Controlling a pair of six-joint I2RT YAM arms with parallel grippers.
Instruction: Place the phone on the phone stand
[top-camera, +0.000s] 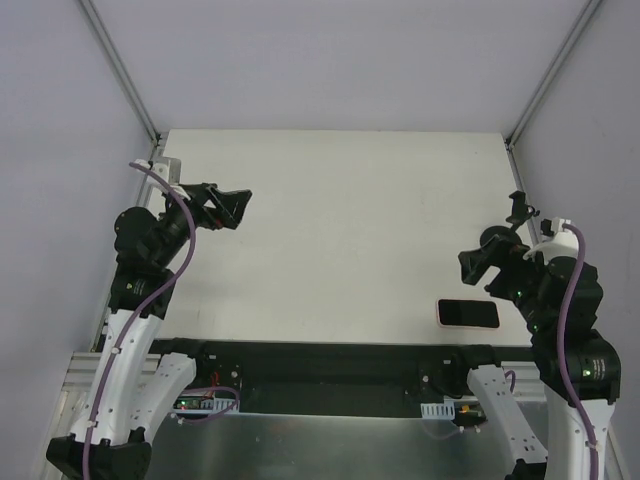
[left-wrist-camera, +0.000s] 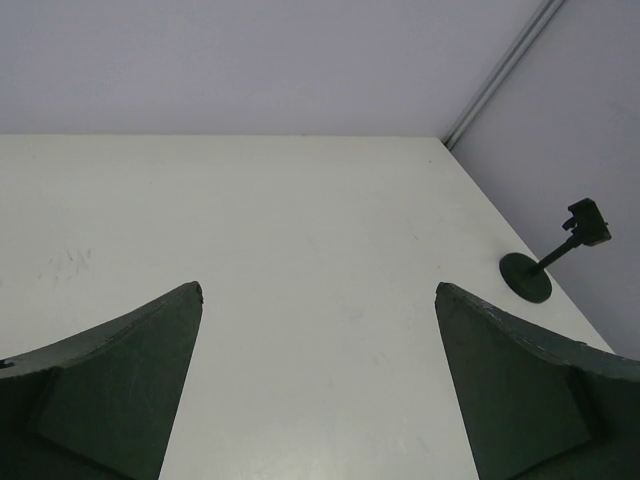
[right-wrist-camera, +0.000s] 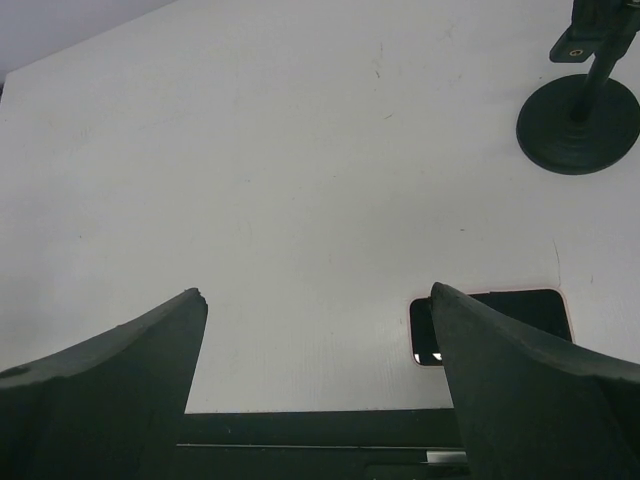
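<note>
The phone (top-camera: 467, 313) lies flat, screen up, near the table's front edge at the right. In the right wrist view the phone (right-wrist-camera: 428, 332) is partly hidden behind my right finger. The phone stand (top-camera: 517, 208) stands upright near the table's right edge. It also shows in the left wrist view (left-wrist-camera: 528, 276) and in the right wrist view (right-wrist-camera: 578, 125). My right gripper (top-camera: 478, 262) (right-wrist-camera: 318, 292) is open and empty, above the table between the phone and the stand. My left gripper (top-camera: 228, 208) (left-wrist-camera: 318, 290) is open and empty at the far left, well away from both.
The white table (top-camera: 340, 200) is enclosed by pale walls with metal frame posts (top-camera: 120, 70) at the back corners. A black strip (top-camera: 330, 355) runs along the table's front edge, by the arm bases.
</note>
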